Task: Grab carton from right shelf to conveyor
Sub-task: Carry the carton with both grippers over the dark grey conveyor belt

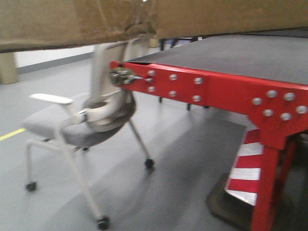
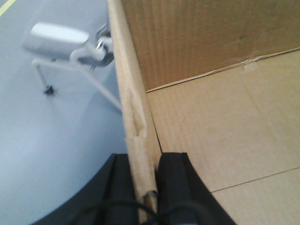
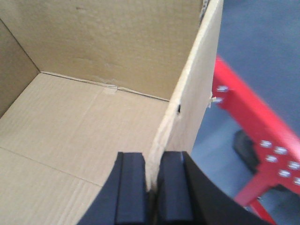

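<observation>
Left claw point(image 2: 147, 190): clenched on the left wall of the carton point(image 2: 225, 131), one black finger point(image 2: 123, 187) outside and the other inside; the wall's top edge is dented just beyond the grip.
Right claw point(image 3: 152, 187): clenched on the opposite wall, a finger on either side of the cardboard.
Carton, one: plain brown corrugated, open-topped, held off the ground between both claws. In the front view its lower edge spans the top of the frame, with a taped, torn seam near the middle. It sits higher than the conveyor's near end; whether it overlaps the belt cannot be told.
Conveyor point(image 1: 231, 53): dark grey belt, red bolted frame point(image 1: 216, 86), red-and-white striped panel point(image 1: 248, 168) by the leg.
Chair point(image 1: 62, 125): pale, on castors, touching the conveyor's corner.
Floor point(image 1: 183, 163): grey, with a yellow line point(image 1: 12, 134) at far left
</observation>
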You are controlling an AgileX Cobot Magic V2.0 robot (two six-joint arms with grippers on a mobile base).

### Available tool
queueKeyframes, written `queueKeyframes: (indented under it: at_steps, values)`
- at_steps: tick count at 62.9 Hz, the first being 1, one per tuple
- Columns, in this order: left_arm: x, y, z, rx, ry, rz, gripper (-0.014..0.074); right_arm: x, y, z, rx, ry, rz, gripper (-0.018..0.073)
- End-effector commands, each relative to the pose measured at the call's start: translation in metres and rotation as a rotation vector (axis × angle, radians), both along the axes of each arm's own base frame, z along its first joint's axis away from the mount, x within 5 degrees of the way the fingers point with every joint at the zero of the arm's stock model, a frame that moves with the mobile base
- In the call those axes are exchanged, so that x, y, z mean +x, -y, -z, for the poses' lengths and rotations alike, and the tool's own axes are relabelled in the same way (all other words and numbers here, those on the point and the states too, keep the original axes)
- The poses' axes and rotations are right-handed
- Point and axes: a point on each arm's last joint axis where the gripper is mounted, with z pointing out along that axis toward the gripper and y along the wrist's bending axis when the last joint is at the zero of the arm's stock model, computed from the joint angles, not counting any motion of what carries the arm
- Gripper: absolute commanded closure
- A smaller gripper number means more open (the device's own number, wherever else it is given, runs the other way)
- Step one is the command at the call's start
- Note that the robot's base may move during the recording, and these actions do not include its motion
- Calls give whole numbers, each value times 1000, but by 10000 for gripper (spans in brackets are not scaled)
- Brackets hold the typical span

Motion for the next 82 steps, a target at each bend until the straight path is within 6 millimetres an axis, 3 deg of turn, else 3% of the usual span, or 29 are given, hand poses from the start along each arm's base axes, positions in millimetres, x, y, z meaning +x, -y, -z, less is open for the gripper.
queueKeyframes:
  at_steps: [1, 19, 82]
  values:
    - [0, -8, -5, 91, 47, -34, 616, -2, 2, -8, 17, 62, -5, 627]
    - [1, -16, -8, 172, 79, -80, 616, -2, 2, -8, 17, 62, -5, 627]
    - [2, -15, -8, 171, 85, -78, 616, -2, 2, -8, 17, 62, -5, 627]
